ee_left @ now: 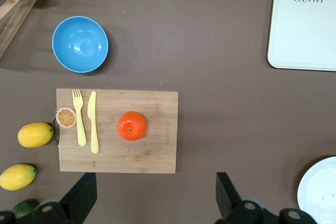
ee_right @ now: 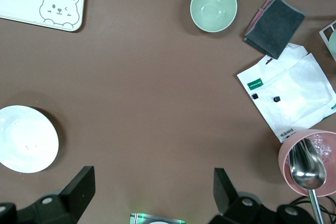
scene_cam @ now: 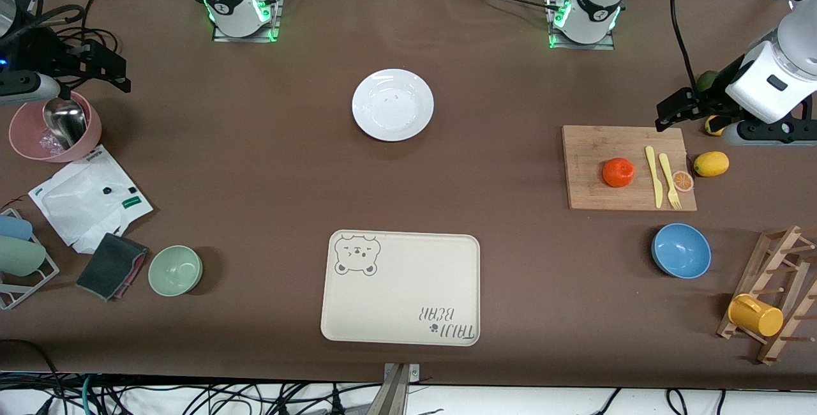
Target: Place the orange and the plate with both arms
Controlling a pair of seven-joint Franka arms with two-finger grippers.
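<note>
Nothing is picked up yet, so this looks like the opening reach. The tray (scene_cam: 400, 288) lies empty nearest the camera; farther off, the orange (scene_cam: 618, 172) sits on the board (scene_cam: 587, 193) toward the left arm's end, and the plate (scene_cam: 392, 105) lies farthest, mid-table. The left gripper (ee_left: 152, 195) hangs beside the board and the right gripper (ee_right: 152, 192) above the pink bowl (scene_cam: 25, 140), both with jaws apart; next, each should probably descend on its object, orange and plate.

bowls (scene_cam: 681, 250) 3 | lemons (scene_cam: 711, 163) 2 | plate (scene_cam: 392, 105) 1 | orange (scene_cam: 618, 172) 1
</note>
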